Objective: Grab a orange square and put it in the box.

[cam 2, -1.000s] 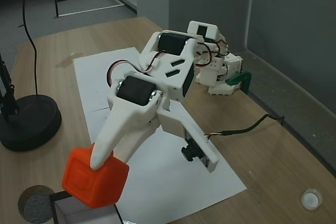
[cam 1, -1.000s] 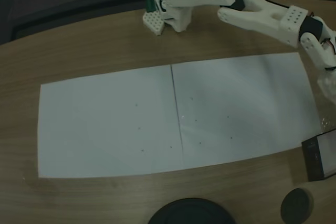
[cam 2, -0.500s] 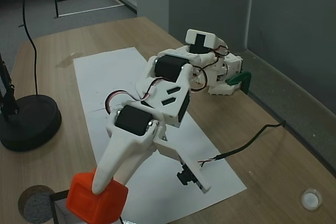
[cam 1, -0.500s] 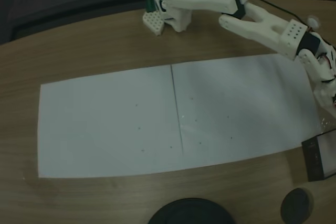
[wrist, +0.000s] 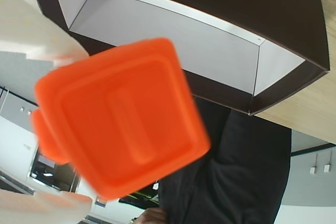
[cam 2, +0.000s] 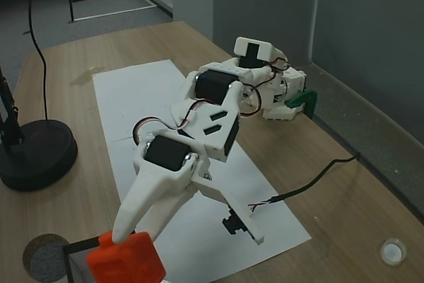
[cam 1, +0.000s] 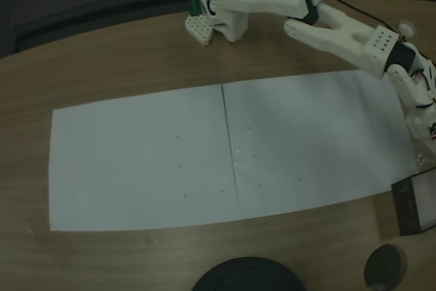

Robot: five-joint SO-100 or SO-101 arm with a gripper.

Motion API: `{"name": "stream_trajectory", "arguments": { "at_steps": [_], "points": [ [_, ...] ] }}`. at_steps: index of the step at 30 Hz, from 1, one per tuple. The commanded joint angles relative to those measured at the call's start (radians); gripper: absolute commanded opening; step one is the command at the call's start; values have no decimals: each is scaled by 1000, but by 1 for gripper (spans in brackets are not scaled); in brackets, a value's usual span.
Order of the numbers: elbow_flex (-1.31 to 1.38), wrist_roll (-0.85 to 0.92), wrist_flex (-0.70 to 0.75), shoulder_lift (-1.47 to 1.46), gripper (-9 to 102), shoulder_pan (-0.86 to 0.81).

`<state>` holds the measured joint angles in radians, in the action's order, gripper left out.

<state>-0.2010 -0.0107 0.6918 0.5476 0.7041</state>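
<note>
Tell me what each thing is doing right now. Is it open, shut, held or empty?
Pincer: open, letting go of the orange block.
Orange block: let go and falling, right by the box, not inside yet.
Box: open on top, nothing inside that I can see.
Arm: stretched far out and leaning down toward the box.
Paper sheets: lying flat on the table.
</note>
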Motion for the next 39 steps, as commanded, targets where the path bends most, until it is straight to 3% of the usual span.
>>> {"name": "stream_trajectory", "arguments": {
  "at_steps": [1, 9, 13, 21, 28, 39],
  "points": [
    [80, -8, -5, 49, 23, -14],
    [83, -5, 38, 55, 22, -52],
    [117, 2, 153, 106, -1, -89],
    [341, -179, 644, 357, 0, -133],
    [423, -179, 985, 655, 0, -268],
    [256, -81, 1040, 1120, 0, -706]
  ]
}}
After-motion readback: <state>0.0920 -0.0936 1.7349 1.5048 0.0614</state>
